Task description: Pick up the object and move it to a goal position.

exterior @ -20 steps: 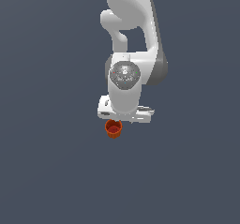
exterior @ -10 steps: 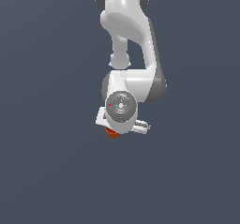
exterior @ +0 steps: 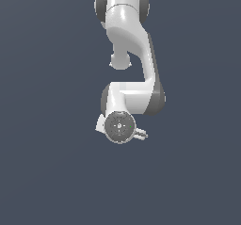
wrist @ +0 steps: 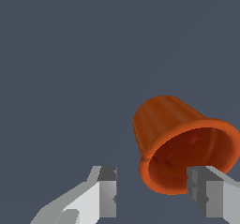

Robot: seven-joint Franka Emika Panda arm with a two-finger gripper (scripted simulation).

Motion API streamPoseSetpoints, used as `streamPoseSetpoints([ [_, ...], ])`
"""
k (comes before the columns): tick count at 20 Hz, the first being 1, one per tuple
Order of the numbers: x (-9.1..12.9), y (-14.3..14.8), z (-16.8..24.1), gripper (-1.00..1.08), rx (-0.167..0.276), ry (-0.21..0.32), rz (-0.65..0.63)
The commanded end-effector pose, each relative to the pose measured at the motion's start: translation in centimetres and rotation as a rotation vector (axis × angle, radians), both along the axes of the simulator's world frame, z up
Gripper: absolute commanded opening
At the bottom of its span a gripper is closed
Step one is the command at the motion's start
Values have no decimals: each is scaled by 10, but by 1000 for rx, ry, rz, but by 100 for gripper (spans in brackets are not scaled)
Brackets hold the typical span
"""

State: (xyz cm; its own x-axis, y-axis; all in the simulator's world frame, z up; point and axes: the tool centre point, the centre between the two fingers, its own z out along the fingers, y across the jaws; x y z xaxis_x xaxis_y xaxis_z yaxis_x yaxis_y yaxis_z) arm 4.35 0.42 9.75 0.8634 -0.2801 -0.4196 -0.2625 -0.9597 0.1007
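Observation:
The object is an orange-red cup (wrist: 176, 138), standing upright so that its hollow mouth faces the wrist camera. My gripper (wrist: 152, 181) is open, with the cup off to the right, reaching past the right finger. The cup sits close against one finger (wrist: 208, 192), which overlaps its rim, and a gap separates it from the other finger (wrist: 105, 190). In the exterior view the white hand (exterior: 120, 126) points straight down at the floor and hides the cup and the fingers beneath it.
The white arm (exterior: 132, 54) reaches down from the top of the exterior view. A plain dark grey floor (exterior: 47, 172) lies all around, with no other objects in view.
The arm has stretched forward and the hand has turned to face straight down. The cup, visible below the hand before, is now hidden under it in the exterior view.

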Motion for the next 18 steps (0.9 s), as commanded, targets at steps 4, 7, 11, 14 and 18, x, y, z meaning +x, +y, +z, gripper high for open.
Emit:
streamPoseSetpoints([
  [4, -1, -1, -5, 28, -8, 29, -15],
  [7, -1, -1, -6, 28, -9, 32, -17],
  [11, -2, -1, -8, 28, -8, 30, -15],
  [14, -5, -1, -13, 28, -8, 31, -16],
  [18, -11, -1, -23, 28, -8, 31, -16],
])
